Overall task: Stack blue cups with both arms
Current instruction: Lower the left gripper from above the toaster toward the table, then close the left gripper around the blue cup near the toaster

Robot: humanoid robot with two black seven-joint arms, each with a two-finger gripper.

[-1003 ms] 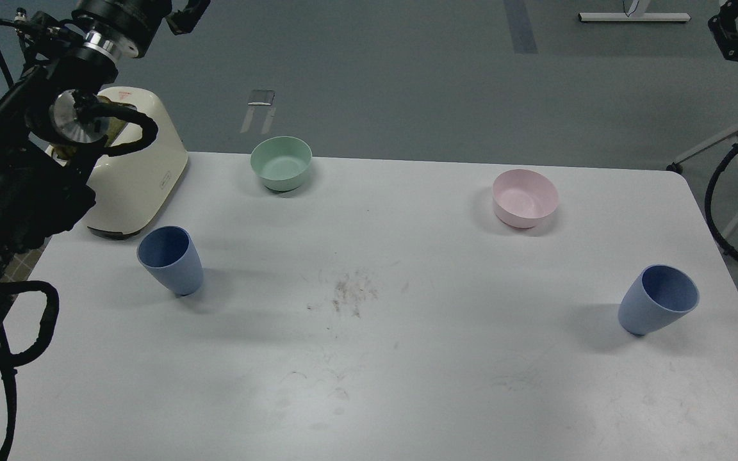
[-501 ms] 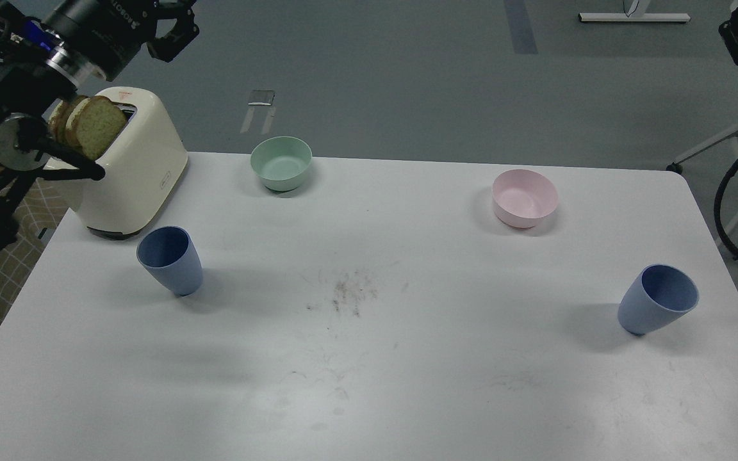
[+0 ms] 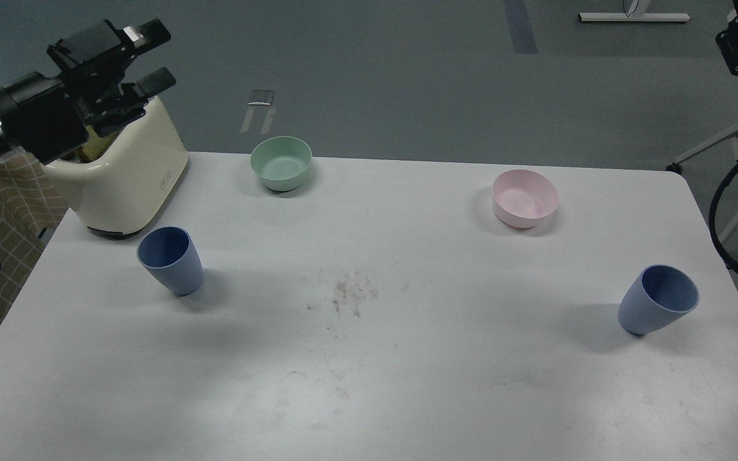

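Right blue cup (image 3: 658, 299): upright near our counter's (image 3: 369, 384) right edge; we judge it light, stiff, smooth-walled, so we grip across the upper wall near the rim.
Left blue cup (image 3: 170, 259): upright just in front of the toaster (image 3: 122, 176), well apart from its twin; same hold suits it.
Bowls: green bowl (image 3: 281, 162) and pink bowl (image 3: 525, 198) stand farther back, untouched.
Left hand (image 3: 145, 64): raised over the toaster, fingers spread, holding nothing.
Right hand (image 3: 737, 45): at the far right edge; we cannot tell its state.
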